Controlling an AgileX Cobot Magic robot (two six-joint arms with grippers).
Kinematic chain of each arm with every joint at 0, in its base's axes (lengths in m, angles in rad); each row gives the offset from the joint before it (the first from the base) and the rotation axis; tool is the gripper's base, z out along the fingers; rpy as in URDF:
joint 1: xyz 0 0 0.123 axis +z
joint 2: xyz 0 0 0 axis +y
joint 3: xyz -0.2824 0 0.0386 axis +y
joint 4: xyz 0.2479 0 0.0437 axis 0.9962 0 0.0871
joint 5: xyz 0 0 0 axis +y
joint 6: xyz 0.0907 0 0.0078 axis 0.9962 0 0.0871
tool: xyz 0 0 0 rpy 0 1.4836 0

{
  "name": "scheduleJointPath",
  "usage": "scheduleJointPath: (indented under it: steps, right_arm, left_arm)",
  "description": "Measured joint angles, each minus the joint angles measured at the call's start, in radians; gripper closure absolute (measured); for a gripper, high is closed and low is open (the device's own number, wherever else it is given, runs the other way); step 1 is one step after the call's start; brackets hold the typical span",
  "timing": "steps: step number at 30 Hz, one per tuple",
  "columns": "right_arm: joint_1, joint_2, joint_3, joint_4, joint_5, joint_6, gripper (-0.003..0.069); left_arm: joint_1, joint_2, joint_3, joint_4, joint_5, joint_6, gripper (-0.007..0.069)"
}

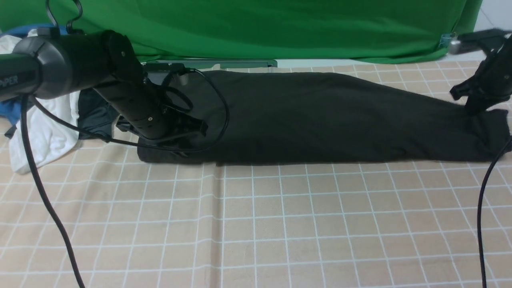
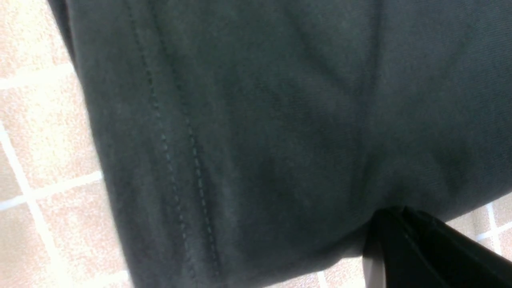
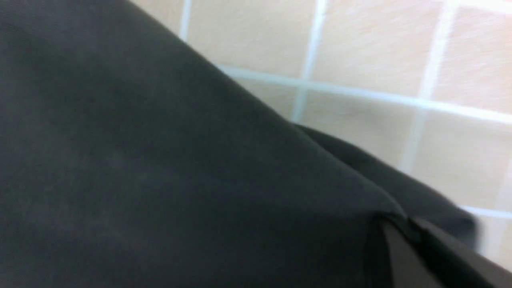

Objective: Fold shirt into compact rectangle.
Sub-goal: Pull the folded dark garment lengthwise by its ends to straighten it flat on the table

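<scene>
The shirt is black and lies as a long folded band across the checked tablecloth, from left to right. My left gripper is down on the band's left end, shut on the shirt. In the left wrist view its closed tips pinch a fold beside a stitched hem. My right gripper is at the band's right end, also shut on the shirt. In the right wrist view the cloth bunches at its closed tips. No logo or label shows.
A pile of white cloth, blue cloth and a dark grey garment lies at the far left. A green backdrop hangs behind the table. Black cables hang from both arms over the tablecloth.
</scene>
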Motion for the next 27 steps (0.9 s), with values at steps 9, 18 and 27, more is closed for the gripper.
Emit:
scheduleJointPath:
  steps: [9,18,27]
  right_arm:
    - [-0.027,-0.016,0.000,-0.010,-0.065,0.026,0.0575]
    - [-0.041,0.002,-0.015,-0.078,-0.068,0.137,0.0149]
    - [-0.085,-0.043,-0.035,-0.077,0.223,0.231,0.0106]
  left_arm:
    - [0.000,0.000,0.000,0.001,0.006,0.000,0.0606]
    - [0.000,-0.011,0.000,0.008,0.019,0.000,0.0606]
    - [0.000,-0.114,0.005,0.016,0.058,0.000,0.0606]
